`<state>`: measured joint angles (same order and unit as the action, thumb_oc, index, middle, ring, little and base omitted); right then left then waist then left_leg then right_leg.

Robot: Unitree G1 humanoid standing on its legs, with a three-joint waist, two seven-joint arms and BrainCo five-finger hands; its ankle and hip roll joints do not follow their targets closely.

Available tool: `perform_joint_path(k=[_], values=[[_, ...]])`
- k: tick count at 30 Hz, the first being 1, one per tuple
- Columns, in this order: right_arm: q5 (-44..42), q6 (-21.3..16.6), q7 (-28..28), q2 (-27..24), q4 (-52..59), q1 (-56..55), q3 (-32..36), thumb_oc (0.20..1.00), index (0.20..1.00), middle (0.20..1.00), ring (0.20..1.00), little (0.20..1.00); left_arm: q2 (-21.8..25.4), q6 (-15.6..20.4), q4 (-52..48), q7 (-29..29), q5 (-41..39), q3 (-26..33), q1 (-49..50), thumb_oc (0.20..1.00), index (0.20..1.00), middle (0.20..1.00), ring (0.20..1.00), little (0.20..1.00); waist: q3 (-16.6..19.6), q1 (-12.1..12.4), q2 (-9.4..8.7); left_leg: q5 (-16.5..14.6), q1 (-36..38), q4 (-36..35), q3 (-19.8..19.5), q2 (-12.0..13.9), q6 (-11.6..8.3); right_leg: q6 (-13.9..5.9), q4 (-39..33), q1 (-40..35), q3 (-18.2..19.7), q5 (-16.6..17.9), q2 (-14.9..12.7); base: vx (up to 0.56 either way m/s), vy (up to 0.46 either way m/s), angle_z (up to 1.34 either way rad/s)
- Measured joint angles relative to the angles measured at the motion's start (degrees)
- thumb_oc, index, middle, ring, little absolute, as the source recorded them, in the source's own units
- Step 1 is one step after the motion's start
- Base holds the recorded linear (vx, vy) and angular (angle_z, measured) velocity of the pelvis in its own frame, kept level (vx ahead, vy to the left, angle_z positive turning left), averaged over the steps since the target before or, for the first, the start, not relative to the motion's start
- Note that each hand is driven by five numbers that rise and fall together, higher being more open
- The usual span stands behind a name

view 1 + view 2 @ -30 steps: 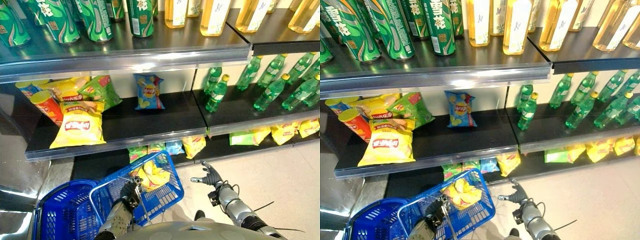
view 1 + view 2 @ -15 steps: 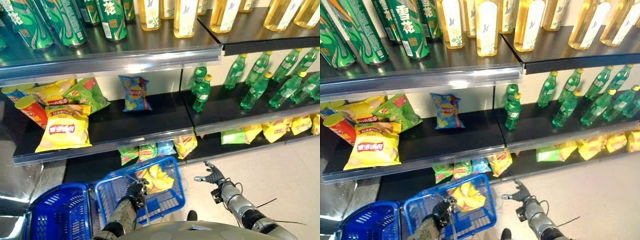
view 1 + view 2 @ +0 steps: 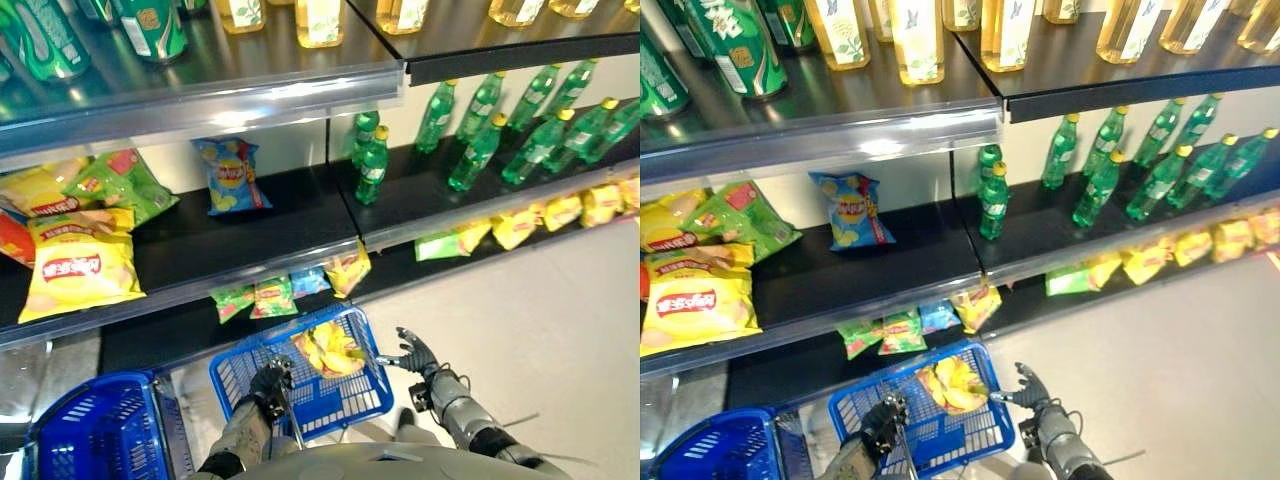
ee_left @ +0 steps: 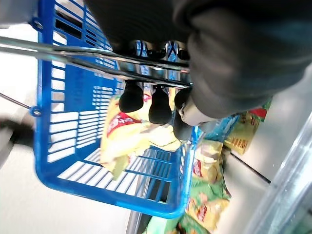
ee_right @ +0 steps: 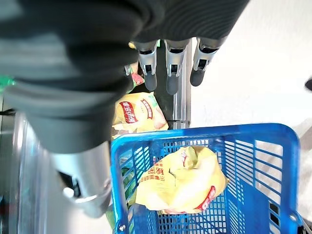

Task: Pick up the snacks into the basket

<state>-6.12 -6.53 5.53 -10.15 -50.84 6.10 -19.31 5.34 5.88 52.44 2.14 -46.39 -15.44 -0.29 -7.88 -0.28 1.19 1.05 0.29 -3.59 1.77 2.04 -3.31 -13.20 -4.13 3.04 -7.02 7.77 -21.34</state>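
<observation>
A blue basket (image 3: pixel 352 398) hangs in front of the shelves, and a crumpled yellow snack bag (image 3: pixel 328 348) lies inside it. My left hand (image 3: pixel 268 384) is shut on the basket's wire handle (image 4: pixel 73 51), with the fingers (image 4: pixel 155 103) curled round the rods. My right hand (image 3: pixel 414 356) is open with straight fingers (image 5: pixel 168 73), just off the basket's right rim and holding nothing. On the middle shelf lie a large yellow bag (image 3: pixel 70 272), a green bag (image 3: pixel 120 184) and a blue bag (image 3: pixel 228 175). Small bags (image 3: pixel 258 298) lie on the bottom shelf behind the basket.
A second blue basket (image 3: pixel 92 436) stands at the lower left. Green bottles (image 3: pixel 370 160) fill the middle shelf's right half, with yellow bags (image 3: pixel 560 212) below them. Cans and yellow bottles line the top shelf (image 3: pixel 220 95). Pale floor (image 3: pixel 540 320) lies to the right.
The camera has swung, so the shelves have slid left and up in the picture. My right hand now sits closer to the basket's right rim. My left hand keeps its hold on the handle.
</observation>
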Motion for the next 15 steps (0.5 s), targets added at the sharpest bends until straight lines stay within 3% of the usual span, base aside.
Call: perform_joint_path(k=[1, 2, 3, 4, 5, 6, 7, 8, 10, 11, 12, 13, 14, 15], values=[[-0.18, 0.03, 0.02, 0.19, 0.25, 0.14, 0.13, 1.000, 1.000, 1.000, 1.000, 1.000, 0.44, -0.02, -0.49, -0.09, -0.13, 0.77, -0.04, 0.200, 0.200, 0.200, 0.200, 0.200, -0.33, -0.25, -0.80, 0.47, 0.04, 0.06, -1.08, 0.05, -2.57, 1.08, -0.99, -2.19, 0.06, 3.50, -1.16, 0.18, -0.486, 0.38], [-0.23, 0.06, 0.03, 0.21, 0.18, -0.32, 0.16, 1.000, 1.000, 1.000, 1.000, 1.000, 0.87, -0.01, -0.74, -0.29, -0.37, 0.95, -0.04, 0.200, 0.200, 0.200, 0.200, 0.200, -0.35, -0.35, -1.47, 0.64, 0.33, -0.06, -1.95, 0.53, -3.96, -1.24, -0.40, -3.11, 0.15, 1.22, -1.33, 0.19, -0.484, 0.38], [-0.22, 0.34, -0.03, -0.88, -0.79, 0.14, 0.31, 1.000, 1.000, 1.000, 1.000, 1.000, 0.53, 0.06, -1.06, -0.95, -0.63, 1.07, -0.54, 0.200, 0.200, 0.200, 0.200, 0.200, -0.63, -0.07, -0.25, 0.66, 0.33, -0.07, -2.06, 3.44, -5.99, -1.68, -0.01, -3.38, 0.38, -3.40, 1.53, 0.20, -0.518, 0.25], [-0.23, 0.50, -0.05, -2.14, -0.76, 0.50, 0.39, 1.000, 1.000, 1.000, 1.000, 1.000, -0.16, -0.05, -1.37, -1.59, -0.63, 1.00, -0.51, 0.200, 0.200, 0.200, 0.200, 0.200, -1.09, 0.01, 1.41, 1.07, -0.15, 0.17, -2.47, 5.78, -6.71, -0.68, 0.88, -3.35, 0.36, -3.99, 4.31, 0.19, -0.589, 0.26], [-0.21, 0.50, -0.01, -3.73, -0.46, 0.26, 0.80, 1.000, 1.000, 1.000, 1.000, 1.000, -1.03, -0.08, -1.67, -1.65, -0.61, 0.86, -0.18, 0.200, 0.200, 0.200, 0.200, 0.200, -1.26, -0.46, 2.71, 2.58, -0.31, 0.76, -2.05, 8.28, -6.30, 0.80, 1.93, -4.06, 0.16, -6.15, 6.89, 0.17, -0.682, 0.41], [-0.22, 0.67, 0.02, -4.62, -0.46, -0.21, 0.86, 1.000, 1.000, 1.000, 1.000, 1.000, -1.61, -0.02, -1.72, -1.80, -0.57, 0.78, -0.67, 0.200, 0.200, 0.200, 0.200, 0.200, -1.49, -0.44, 2.39, 3.47, -0.43, 1.09, -1.94, 9.19, -5.29, 1.42, 2.26, -4.60, -0.04, -6.43, 7.53, 0.09, -0.641, 0.68], [-0.20, 0.51, 0.02, -6.32, -2.58, -0.33, 1.43, 1.000, 1.000, 1.000, 1.000, 1.000, -2.15, 0.85, -1.50, -1.80, -0.38, 0.77, -0.30, 0.200, 0.200, 0.200, 0.200, 0.200, -1.53, -0.38, 2.02, 6.18, -2.50, 5.27, -2.11, 10.92, -6.74, 3.29, 4.32, -5.85, -2.69, -8.91, 10.17, 0.01, -0.537, 0.64], [-0.21, 0.58, 0.01, -6.46, -2.55, -1.08, 1.52, 1.000, 1.000, 1.000, 1.000, 1.000, -1.91, 1.44, -1.70, -1.67, -0.32, 0.55, -0.54, 0.200, 0.200, 0.200, 0.200, 0.200, -1.51, -0.31, 1.45, 7.63, -3.70, 6.81, -2.27, 11.97, -6.85, 4.49, 5.00, -5.76, -3.40, -9.92, 11.45, -0.02, -0.298, 1.06], [-0.24, 0.49, 0.13, -6.28, -2.88, -1.94, 1.31, 1.000, 1.000, 1.000, 1.000, 1.000, 0.66, 2.10, -1.66, -1.53, -0.39, 0.95, -2.83, 0.200, 0.200, 0.200, 0.200, 0.200, -0.57, -1.40, -0.66, 14.97, -8.68, 7.23, -1.97, 14.55, -6.33, 8.34, 5.24, -5.24, -4.75, -11.85, 14.37, -0.03, -0.367, 0.85], [-0.25, 0.47, 0.10, -6.20, -2.94, -1.76, 0.88, 1.000, 1.000, 1.000, 1.000, 1.000, 1.33, 1.83, -1.72, -1.47, -0.53, 0.89, -2.79, 0.200, 0.200, 0.200, 0.200, 0.200, -0.09, -0.36, -1.59, 14.74, -7.59, 5.63, -1.74, 14.26, -5.82, 9.20, 5.62, -4.67, -5.43, -11.43, 14.56, -0.05, -0.684, 0.41], [-0.27, -0.13, 0.11, -6.49, -3.28, -1.44, 0.52, 1.000, 1.000, 1.000, 1.000, 1.000, 1.03, 1.23, -0.40, -1.69, -0.52, 0.77, -3.06, 0.200, 0.200, 0.200, 0.200, 0.200, 0.14, -1.17, -1.54, 18.78, -9.29, 8.05, 7.16, 14.21, -1.93, 9.94, 6.13, -5.00, -8.92, -11.30, 16.04, -0.04, -0.557, 0.59], [-0.27, -0.32, 0.10, -6.29, -3.64, -1.51, 0.27, 1.000, 1.000, 1.000, 1.000, 1.000, 1.16, 0.76, 0.32, -1.67, -0.38, 0.16, -3.86, 0.200, 0.200, 0.200, 0.200, 0.200, 0.44, -2.75, -1.55, 21.37, -11.25, 8.23, 12.01, 14.66, -0.17, 10.71, 5.72, -5.17, -10.33, -11.38, 16.76, -0.03, -0.470, 1.19], [-0.27, -0.31, -0.16, -5.13, -5.19, -1.81, -0.52, 1.000, 1.000, 1.000, 1.000, 1.000, 1.41, 0.75, 0.17, -1.22, -0.38, -0.87, -4.53, 0.200, 0.200, 0.200, 0.200, 0.200, 0.97, -3.05, -2.61, 25.47, -12.29, 6.55, 15.31, 14.69, -1.08, 12.50, 3.85, -5.18, -11.61, -11.55, 17.25, -0.01, -0.245, 0.84], [-0.28, -0.28, -0.27, -4.74, -6.61, -1.63, -0.67, 1.000, 1.000, 1.000, 1.000, 1.000, 1.88, 0.87, 0.05, -1.06, -0.31, -0.89, -4.76, 0.200, 0.200, 0.200, 0.200, 0.200, 1.13, -2.36, -3.65, 21.38, -11.97, 7.65, 13.81, 14.04, -4.14, 13.13, 3.32, -4.61, -11.74, -10.82, 16.76, 0.01, -0.247, 0.22]])
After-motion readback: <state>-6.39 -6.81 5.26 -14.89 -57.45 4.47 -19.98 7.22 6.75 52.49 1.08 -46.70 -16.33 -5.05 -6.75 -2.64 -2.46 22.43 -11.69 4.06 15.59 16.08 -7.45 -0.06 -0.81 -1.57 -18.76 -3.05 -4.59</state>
